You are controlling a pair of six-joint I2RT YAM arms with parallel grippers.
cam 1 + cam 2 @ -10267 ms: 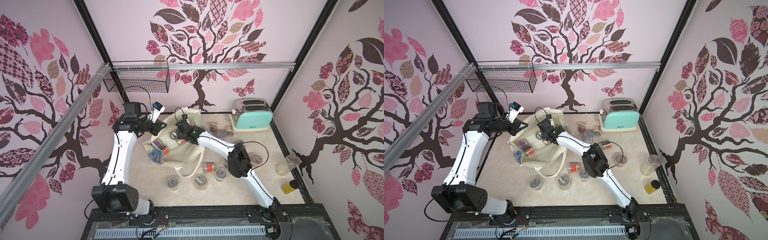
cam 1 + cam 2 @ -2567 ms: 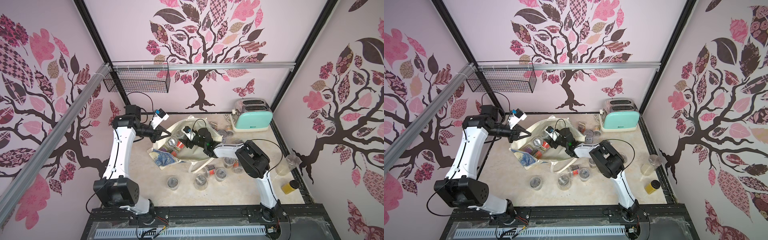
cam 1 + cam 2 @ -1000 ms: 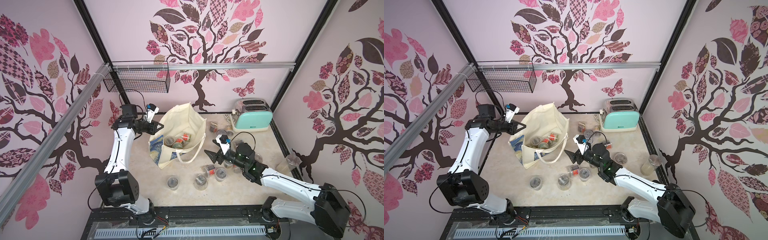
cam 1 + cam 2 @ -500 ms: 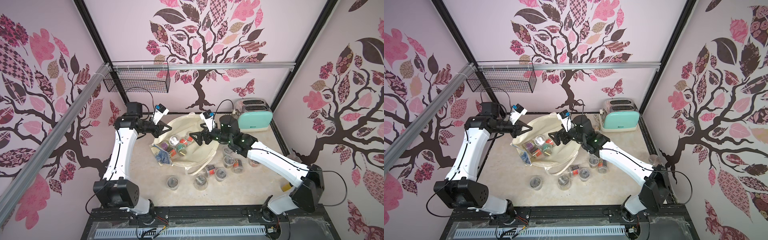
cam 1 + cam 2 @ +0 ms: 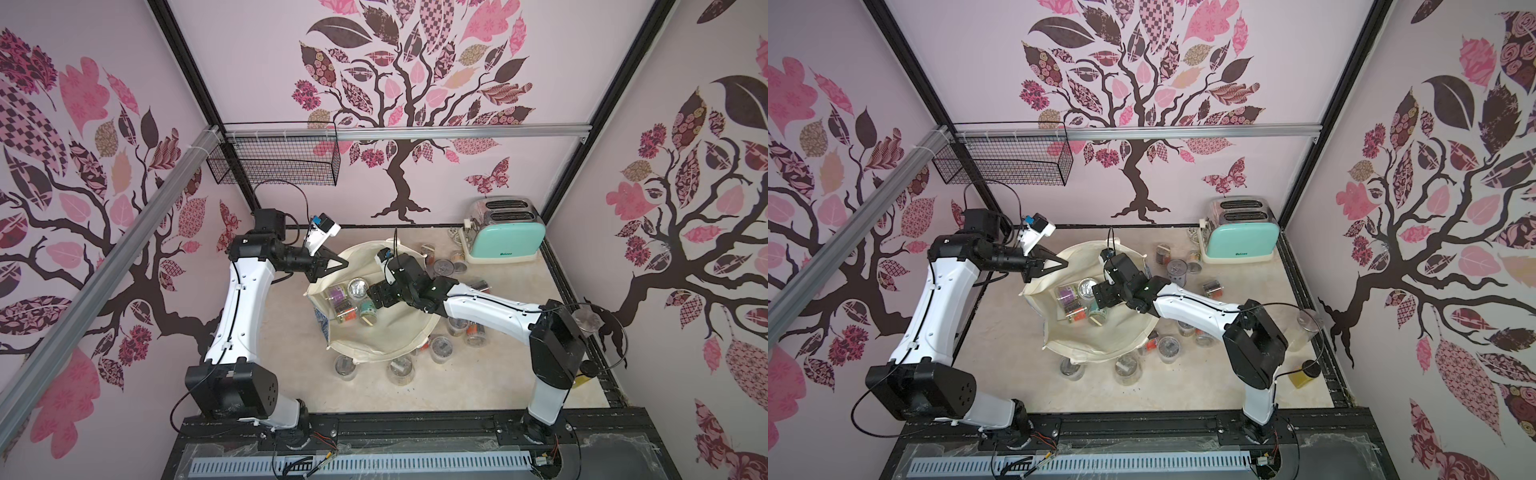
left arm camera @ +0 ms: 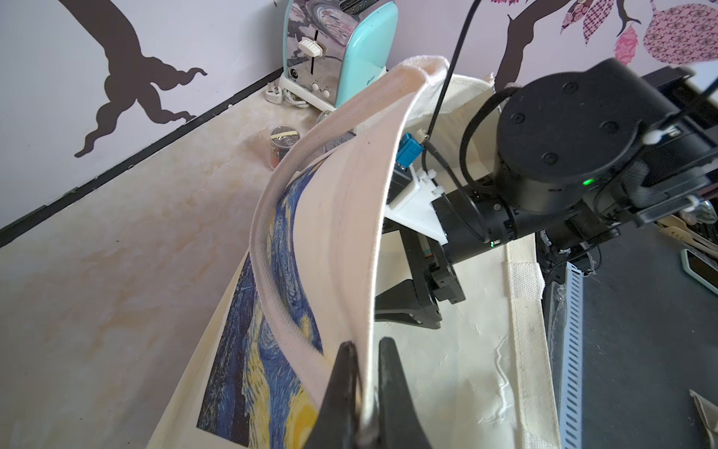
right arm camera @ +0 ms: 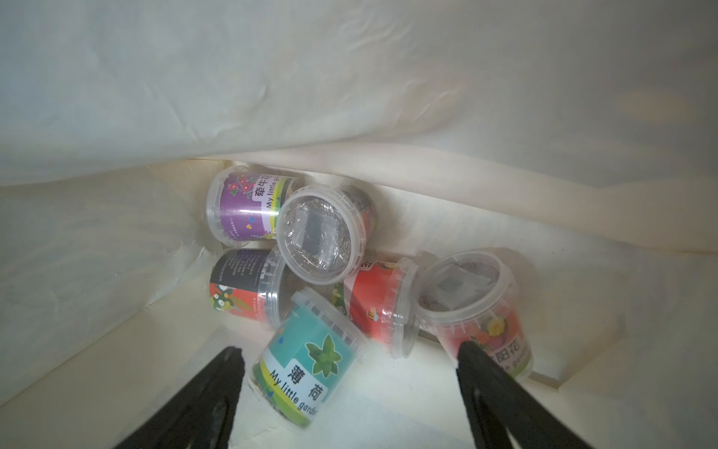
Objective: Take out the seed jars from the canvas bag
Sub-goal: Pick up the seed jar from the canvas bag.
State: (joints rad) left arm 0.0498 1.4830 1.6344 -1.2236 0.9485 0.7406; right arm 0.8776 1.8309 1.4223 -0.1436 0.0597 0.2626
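In a top view, left fingers (image 5: 340, 264) clamp the floppy cream canvas bag (image 5: 395, 336) on the marbled surface (image 5: 291, 353); right fingers (image 5: 376, 300) dip inside. Left wrist: coarse woven strap (image 6: 268, 272), blue swirls. Right wrist: squat clear plastic seed jars (image 7: 322, 237) heaped inside, fingers parted above them.

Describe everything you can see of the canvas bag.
The canvas bag is cream woven cloth with a blue-and-yellow swirl print outside and a strap handle. It sits slumped on the table, mouth wide open. The left gripper is shut on its rim, the open right gripper reaches inside, where six seed jars lie.
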